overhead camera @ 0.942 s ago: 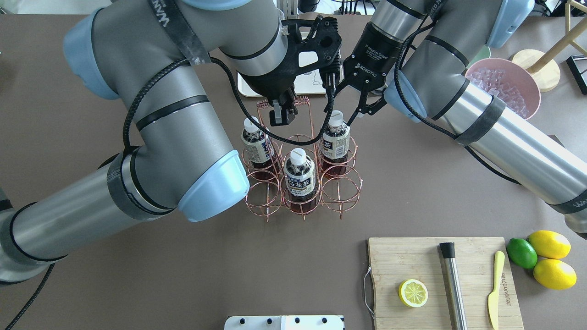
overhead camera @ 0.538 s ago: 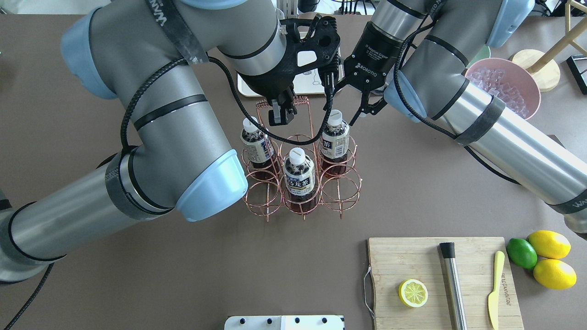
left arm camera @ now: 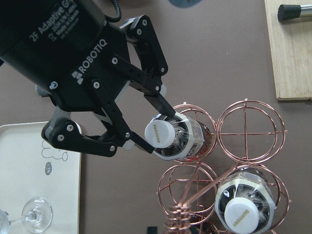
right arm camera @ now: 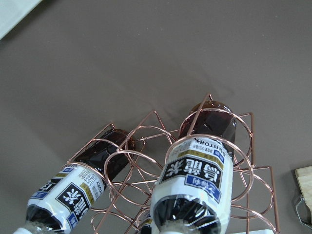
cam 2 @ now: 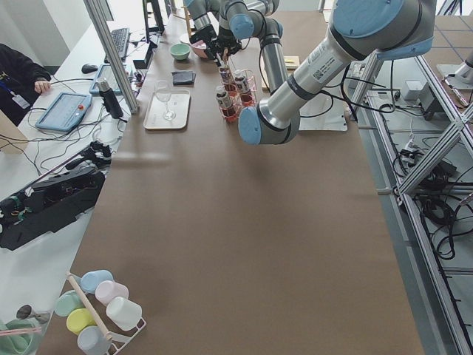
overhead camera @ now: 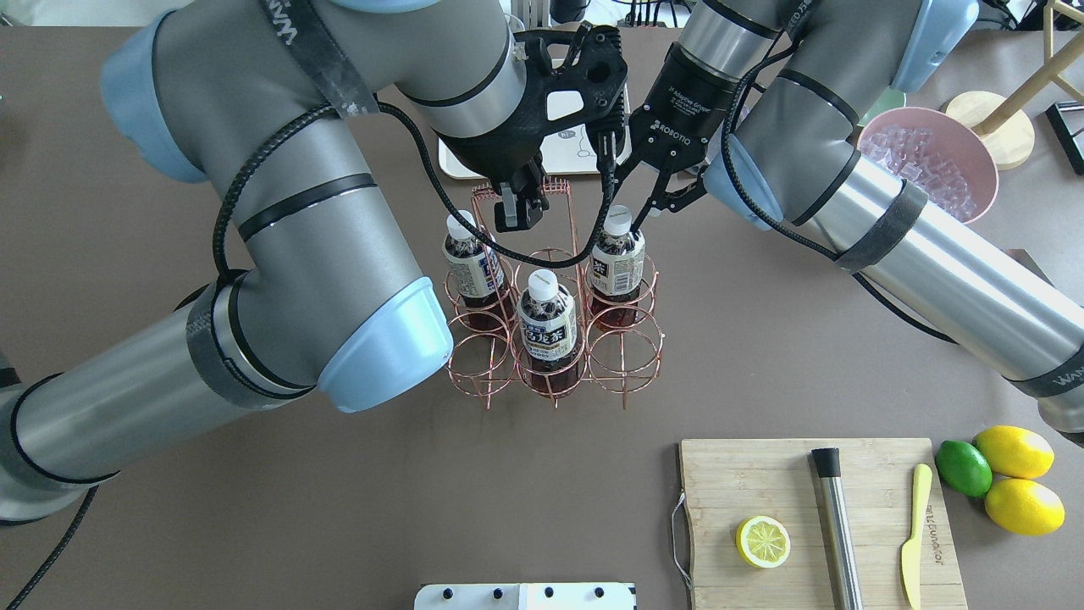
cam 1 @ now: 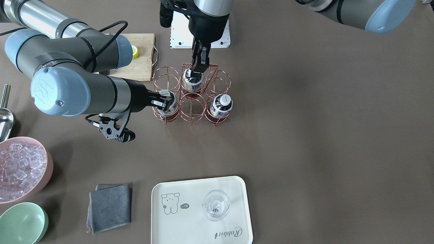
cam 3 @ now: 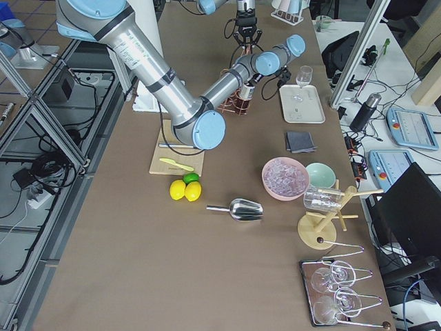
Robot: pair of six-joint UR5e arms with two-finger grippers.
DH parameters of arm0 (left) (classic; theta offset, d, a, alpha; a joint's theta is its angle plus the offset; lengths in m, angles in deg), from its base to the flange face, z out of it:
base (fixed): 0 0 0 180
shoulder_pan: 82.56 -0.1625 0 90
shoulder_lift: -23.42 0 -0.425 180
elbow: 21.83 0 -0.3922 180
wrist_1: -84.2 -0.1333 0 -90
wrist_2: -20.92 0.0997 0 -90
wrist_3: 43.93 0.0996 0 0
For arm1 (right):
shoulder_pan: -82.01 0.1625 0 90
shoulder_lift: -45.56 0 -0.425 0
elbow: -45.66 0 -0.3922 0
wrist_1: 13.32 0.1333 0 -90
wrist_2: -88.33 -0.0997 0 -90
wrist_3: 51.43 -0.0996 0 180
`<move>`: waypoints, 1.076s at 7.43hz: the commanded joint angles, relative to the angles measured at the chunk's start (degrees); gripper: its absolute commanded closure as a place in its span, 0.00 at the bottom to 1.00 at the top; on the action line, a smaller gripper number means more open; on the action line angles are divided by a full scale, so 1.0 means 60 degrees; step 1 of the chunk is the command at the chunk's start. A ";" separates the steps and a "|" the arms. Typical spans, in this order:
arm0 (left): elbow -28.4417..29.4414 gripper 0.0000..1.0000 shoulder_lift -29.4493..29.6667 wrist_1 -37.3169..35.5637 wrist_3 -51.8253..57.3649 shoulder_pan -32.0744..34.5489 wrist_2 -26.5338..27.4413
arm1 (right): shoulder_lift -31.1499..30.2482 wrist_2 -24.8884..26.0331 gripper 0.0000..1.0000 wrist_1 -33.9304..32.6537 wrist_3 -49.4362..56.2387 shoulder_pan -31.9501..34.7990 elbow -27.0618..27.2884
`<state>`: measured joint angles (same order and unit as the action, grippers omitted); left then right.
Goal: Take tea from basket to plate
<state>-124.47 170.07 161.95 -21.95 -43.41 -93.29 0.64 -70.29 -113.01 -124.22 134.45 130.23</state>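
The rose-gold wire basket [overhead camera: 627, 356] [cam 1: 166, 76] holds three tea bottles [overhead camera: 616, 258] [overhead camera: 542, 318] [overhead camera: 468, 267]. My right gripper [overhead camera: 628, 213] [left arm camera: 155, 129] is open, with one finger on each side of the white cap of the far right tea [cam 1: 168, 106]. My left gripper [overhead camera: 515, 219] [cam 1: 197, 67] is shut on the basket's wire handle above the middle. The cream plate [cam 1: 190, 217] with the bear drawing lies beyond the basket. My arms mostly hide it in the overhead view [overhead camera: 474, 165].
A wine glass [cam 1: 216, 205] stands on the plate. A grey cloth [cam 1: 110, 206], a mint-green bowl [cam 1: 22, 222] and a pink bowl of ice [overhead camera: 927, 161] lie on my right. A cutting board [overhead camera: 745, 483] with a half lemon, a muddler and a knife lies near my base.
My right gripper has closed a little around the far right bottle's cap. The basket and its bottles have shifted slightly left. My left gripper stays on the handle.
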 commanded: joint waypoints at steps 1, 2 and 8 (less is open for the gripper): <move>0.0026 1.00 -0.0009 0.0006 -0.0001 -0.0006 0.0008 | 0.0001 -0.0178 1.00 0.0107 -0.0071 0.0165 0.0071; 0.0026 1.00 -0.0009 0.0006 -0.0001 -0.0006 0.0008 | 0.0001 -0.0658 1.00 0.0049 -0.0100 0.0485 0.0231; -0.0061 1.00 -0.0126 0.0035 -0.0016 0.0052 0.0008 | 0.0699 -0.2246 1.00 0.0048 -0.1462 0.2478 0.0254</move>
<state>-124.45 169.34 162.19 -22.03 -43.42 -93.16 1.26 -83.27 -112.97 -132.89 146.37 136.60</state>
